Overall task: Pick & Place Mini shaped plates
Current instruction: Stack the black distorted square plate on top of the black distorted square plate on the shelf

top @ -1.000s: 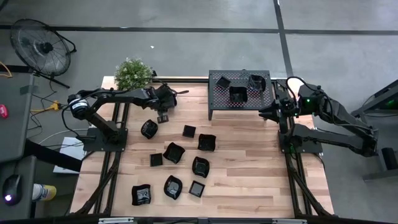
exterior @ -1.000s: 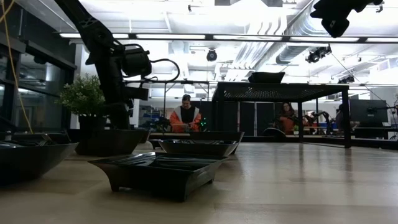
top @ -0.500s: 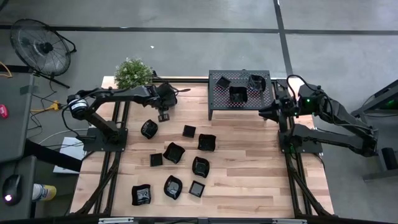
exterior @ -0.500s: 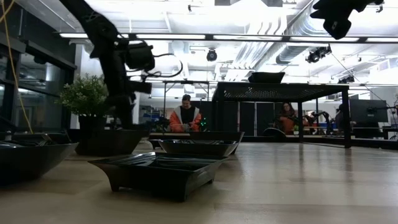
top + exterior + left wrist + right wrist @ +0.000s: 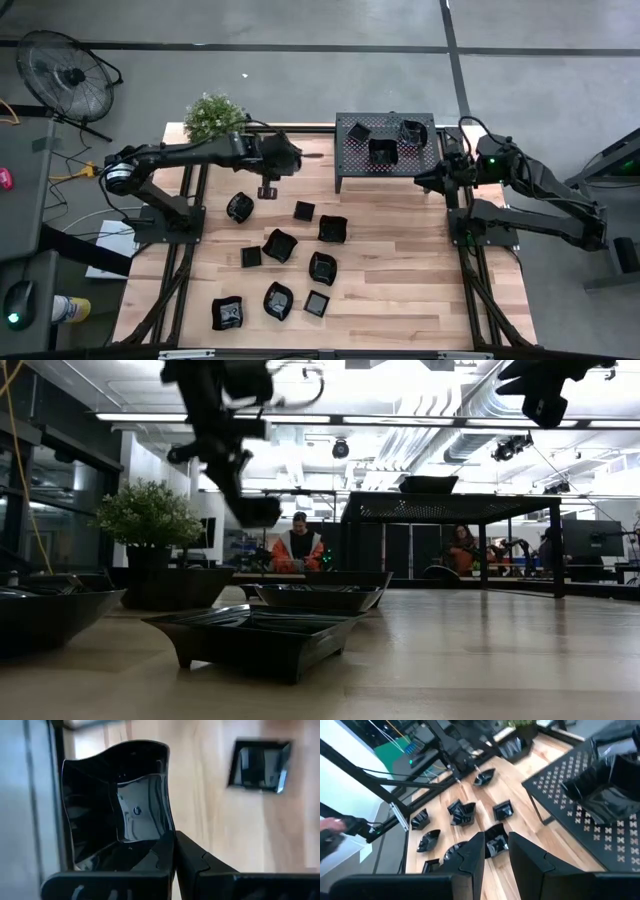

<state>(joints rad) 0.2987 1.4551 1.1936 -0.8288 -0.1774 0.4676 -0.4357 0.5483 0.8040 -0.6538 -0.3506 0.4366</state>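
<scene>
My left gripper (image 5: pixel 266 186) hangs over the far left part of the table, shut on one small glossy black dish (image 5: pixel 115 800), which also shows high above the tabletop in the low view (image 5: pixel 255 512). Several more mini plates lie flat on the wood, among them one (image 5: pixel 239 207) just near of the gripper and a cluster around (image 5: pixel 279 244). Three dishes sit on top of the black perforated rack (image 5: pixel 350 165). My right gripper (image 5: pixel 420 180) (image 5: pixel 496 855) is open and touches nothing. It hovers off the rack's right end. My left gripper pinches one side wall of the dish at its rim (image 5: pixel 169 832), with one finger (image 5: pixel 150 857) inside the hollow and the other outside. The fingers come from above. The dish is lifted clear of the table and hangs tilted below them.
A potted plant (image 5: pixel 213 118) stands at the table's far left corner, close behind the left arm. The rack stands on legs at the far middle edge. Bare wood lies between the rack and the scattered dishes. People sit in the room beyond the table (image 5: pixel 298 548).
My left gripper, shut on the dish, has risen well above the tabletop and its arm has reached out toward the rack. The dish has gone up with it, from low near the plant to hanging clear in the air.
</scene>
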